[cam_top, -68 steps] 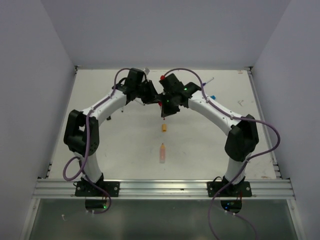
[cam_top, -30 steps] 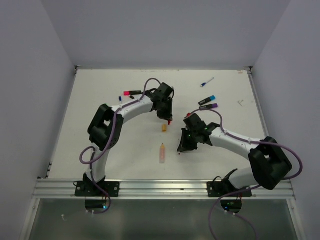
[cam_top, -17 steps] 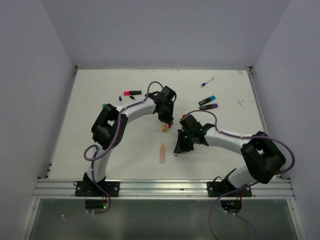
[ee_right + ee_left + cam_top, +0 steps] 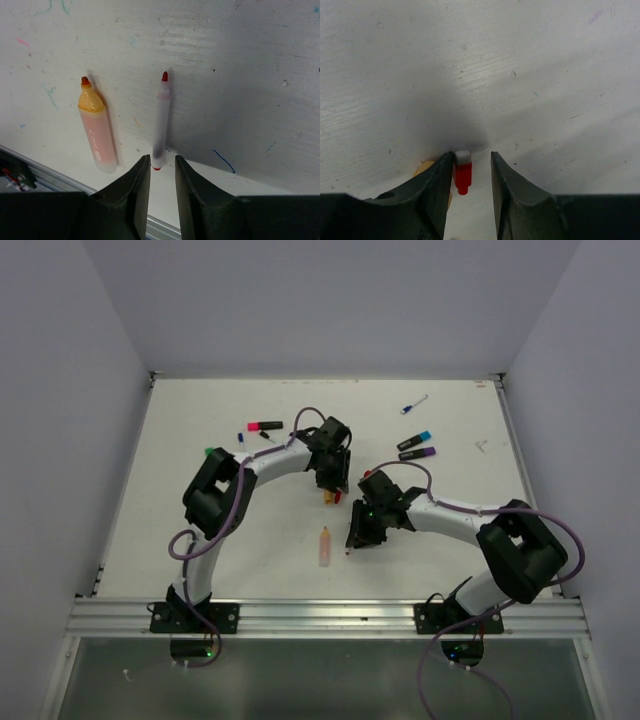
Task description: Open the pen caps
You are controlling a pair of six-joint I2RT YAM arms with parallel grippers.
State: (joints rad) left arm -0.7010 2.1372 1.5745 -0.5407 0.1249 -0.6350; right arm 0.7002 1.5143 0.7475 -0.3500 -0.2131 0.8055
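My left gripper (image 4: 336, 482) (image 4: 471, 156) is low over the table, its jaws open. A red pen cap (image 4: 463, 172) with a white end lies between them against the left finger, with a gap to the right finger. It also shows in the top view (image 4: 341, 498). An orange cap (image 4: 328, 499) (image 4: 424, 168) lies just left of it. My right gripper (image 4: 354, 538) (image 4: 162, 159) is open around the rear end of an uncapped white pen (image 4: 161, 125) with a red tip, which lies on the table.
A peach highlighter (image 4: 324, 546) (image 4: 97, 131), uncapped, lies left of the white pen. At the back lie a pink-capped pen (image 4: 264, 425), a cyan-capped pen (image 4: 413, 441), a purple-capped pen (image 4: 417, 453) and a small blue pen (image 4: 414, 404). The table's metal front rail (image 4: 60, 181) is near.
The grippers were together at the back of the table. They came apart and down: the left with the red cap beside the orange cap, the right with the white pen beside the highlighter.
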